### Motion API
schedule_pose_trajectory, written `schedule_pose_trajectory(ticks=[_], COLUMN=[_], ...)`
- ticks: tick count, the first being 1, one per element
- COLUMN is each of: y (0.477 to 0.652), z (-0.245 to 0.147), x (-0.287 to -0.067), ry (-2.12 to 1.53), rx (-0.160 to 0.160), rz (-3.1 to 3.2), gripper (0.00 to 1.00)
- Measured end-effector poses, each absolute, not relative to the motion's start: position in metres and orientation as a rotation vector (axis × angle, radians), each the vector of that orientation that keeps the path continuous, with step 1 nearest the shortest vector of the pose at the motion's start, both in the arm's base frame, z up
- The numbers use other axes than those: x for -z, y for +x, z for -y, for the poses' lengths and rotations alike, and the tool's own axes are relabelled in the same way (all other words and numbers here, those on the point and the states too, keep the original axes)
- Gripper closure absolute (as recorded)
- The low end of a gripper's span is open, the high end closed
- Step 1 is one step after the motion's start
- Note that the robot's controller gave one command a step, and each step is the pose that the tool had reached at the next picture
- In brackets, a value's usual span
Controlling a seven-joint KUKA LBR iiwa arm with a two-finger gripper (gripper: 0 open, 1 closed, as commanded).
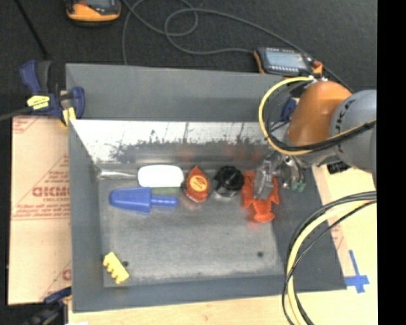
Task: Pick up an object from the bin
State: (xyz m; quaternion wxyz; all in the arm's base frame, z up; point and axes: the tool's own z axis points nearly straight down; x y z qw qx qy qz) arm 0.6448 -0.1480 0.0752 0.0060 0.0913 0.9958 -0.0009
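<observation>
Closest to us is the arm (320,117) with its orange cover, sticking in from the right. Under it hangs the claw (271,178), low in the bin (190,251), near the back right corner. I cannot tell if the claw is spread or pressed together, because the arm hides too much of it.

Right at the claw lies a red toy (258,206) with bumpy, odd edges. Its top is under the claw. I think this is the thing to pick, but I cannot see it pinched.

Just beside it, to the left, sits a black knob (227,179). Next come an orange cap (196,185) and a white oval (160,176). They make a row along the back wall (177,143). A blue toy (137,200) lies just in front of the white oval. A yellow piece (116,267) sits well apart, in the front left corner.

What could go wrong? The red toy has a funny shape, so I think it could slip or tip when lifted. The black knob is near, so the claw could bump it. The side wall (298,222) is near too, and the claw could scrape it.

The bin is grey metal, with dark marks on the back wall. Behind it the floor (95,44) is dark. An orange gadget (93,9) lies there.
</observation>
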Motion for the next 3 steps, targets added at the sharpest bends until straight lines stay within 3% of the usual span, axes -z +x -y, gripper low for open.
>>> schedule_pose_trajectory(ticks=[1, 2, 3], y=[0.6435, 0.6432, 0.6430], z=[0.1481, 0.1477, 0.1480], x=[-0.0732, -0.0728, -0.0725], ry=[0.285, 0.284, 0.283], rx=[0.004, 0.003, 0.004], rz=[-3.121, -3.122, -3.122], gripper=[0.00, 1.00, 0.00])
